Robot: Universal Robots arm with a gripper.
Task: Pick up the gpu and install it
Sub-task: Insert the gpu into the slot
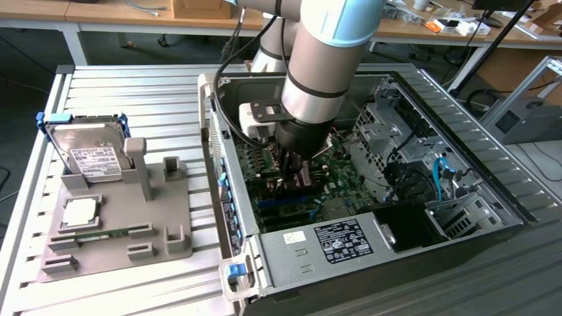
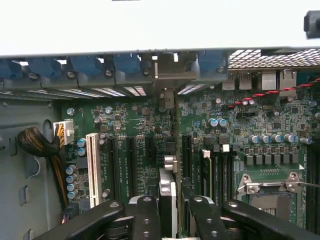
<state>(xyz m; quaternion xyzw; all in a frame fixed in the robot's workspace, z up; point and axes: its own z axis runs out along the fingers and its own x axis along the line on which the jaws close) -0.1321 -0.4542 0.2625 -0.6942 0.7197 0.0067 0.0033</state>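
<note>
From my station I saw the claw (image 2: pixel 172 206) down inside the open computer case (image 1: pixel 491 191), narrowed onto the gpu (image 2: pixel 168 192) with a finger (image 2: pixel 146 215) against each face. The card stood on edge over the black expansion slots of the motherboard (image 2: pixel 130 125), near the white slot (image 2: pixel 92 167). Its far end reached toward the row of blue clips (image 2: pixel 125 64). Whether it was seated I couldn't tell. The hard drive (image 1: pixel 88 155) sat in its grey holder (image 1: pixel 123 253) on the slatted surface (image 1: pixel 131 92).
</note>
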